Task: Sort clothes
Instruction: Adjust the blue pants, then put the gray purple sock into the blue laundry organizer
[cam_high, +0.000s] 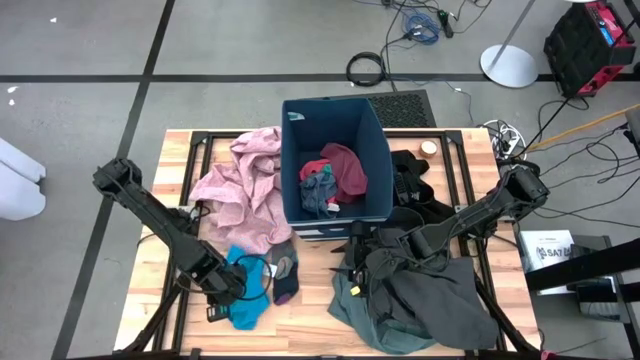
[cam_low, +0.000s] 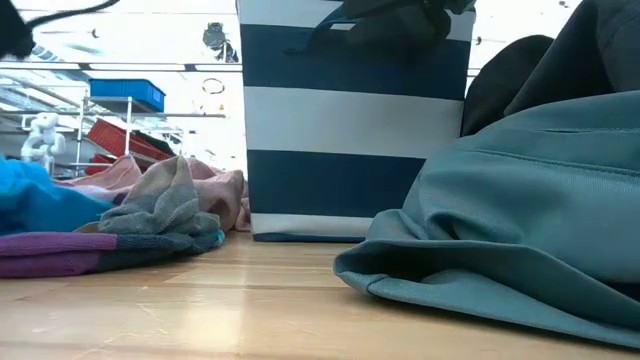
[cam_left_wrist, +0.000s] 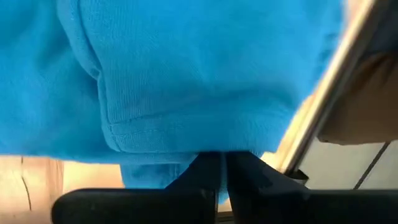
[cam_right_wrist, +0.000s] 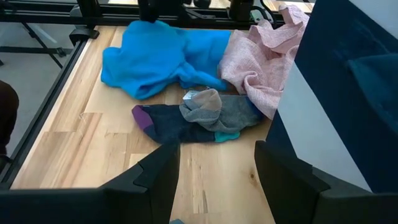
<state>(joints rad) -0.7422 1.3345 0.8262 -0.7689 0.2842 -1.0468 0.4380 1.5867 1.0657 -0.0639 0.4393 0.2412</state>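
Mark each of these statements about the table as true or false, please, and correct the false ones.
1. The left gripper is at the bright-blue garment. True.
2. The navy-blue bin is empty. False: it holds a dark red piece and some darker pieces.
3. The right gripper has its fingers open. True.
4. The dusty-pink garment lies inside the bin. False: it lies on the table beside the bin.
5. The grey-green garment lies on the right arm's side of the table. True.
6. The grey and purple socks hang from the right gripper. False: they lie flat on the table.
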